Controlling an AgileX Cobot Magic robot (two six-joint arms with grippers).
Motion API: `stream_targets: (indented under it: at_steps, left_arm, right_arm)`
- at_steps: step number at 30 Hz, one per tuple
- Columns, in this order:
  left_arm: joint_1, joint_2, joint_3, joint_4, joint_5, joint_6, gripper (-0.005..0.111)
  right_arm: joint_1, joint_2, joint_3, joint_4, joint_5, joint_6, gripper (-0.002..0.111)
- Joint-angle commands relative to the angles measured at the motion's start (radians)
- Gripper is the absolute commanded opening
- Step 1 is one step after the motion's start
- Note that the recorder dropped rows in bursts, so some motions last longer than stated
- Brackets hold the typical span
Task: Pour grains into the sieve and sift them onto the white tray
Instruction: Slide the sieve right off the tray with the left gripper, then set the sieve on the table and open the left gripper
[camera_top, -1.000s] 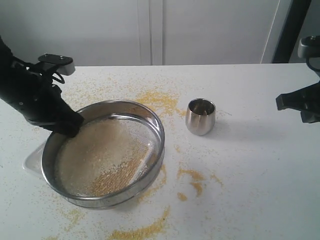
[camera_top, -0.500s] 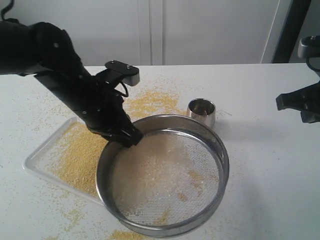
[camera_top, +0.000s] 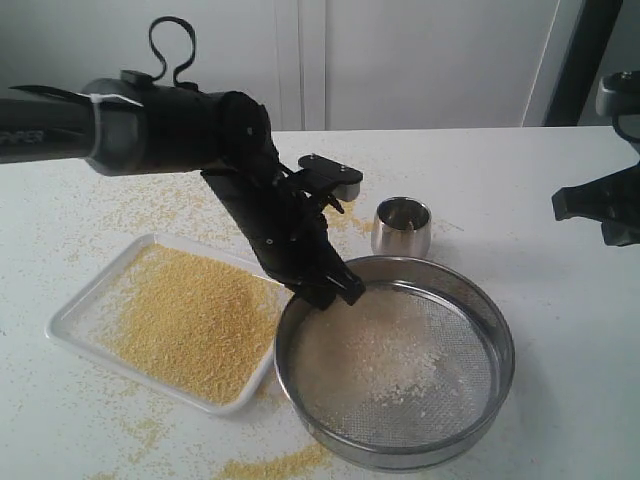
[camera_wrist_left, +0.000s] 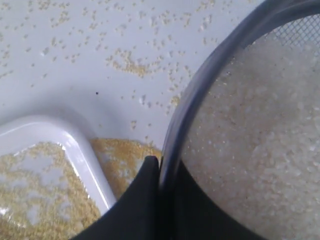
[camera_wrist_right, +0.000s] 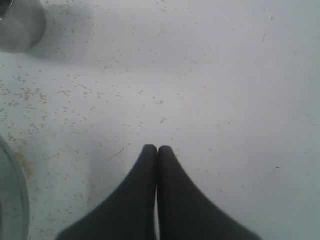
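Sieve (camera_wrist_left: 200, 85) rim in left gripper (camera_wrist_left: 159, 164), pinch clear from wrist

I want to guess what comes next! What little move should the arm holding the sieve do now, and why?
Probably set the sieve down and let go: the left gripper pinches its rim, yellow grains already lie on the tray, and mostly whitish ones remain inside.

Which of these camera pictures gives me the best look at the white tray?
The exterior view: the whole white tray shows there, rim to rim, with yellow grains spread over most of it. The left wrist view catches only one rounded corner with some grains. The right wrist view shows none of it.
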Motion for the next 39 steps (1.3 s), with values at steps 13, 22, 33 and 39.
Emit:
stream_targets:
  at_steps: [13,22,33,39]
  left_arm:
    - [-0.039,0.161,-0.17,0.079,0.025,-0.039,0.0]
    - [-0.037,0.169,-0.17,0.173,0.017,-0.087,0.0]
    - [-0.02,0.173,-0.17,0.23,-0.071,-0.197,0.0]
    - [-0.02,0.173,-0.17,0.23,-0.076,-0.199,0.028]
  right_arm:
    - [-0.002,-0.006,0.002,-0.005,-0.013,0.002,0.0]
    - [-0.002,-0.006,0.002,-0.005,-0.013,0.002,0.0]
    - [-0.002,-0.006,0.002,-0.001,-0.013,0.002,0.0]
    - [-0.002,-0.006,0.002,-0.001,-0.013,0.002,0.0]
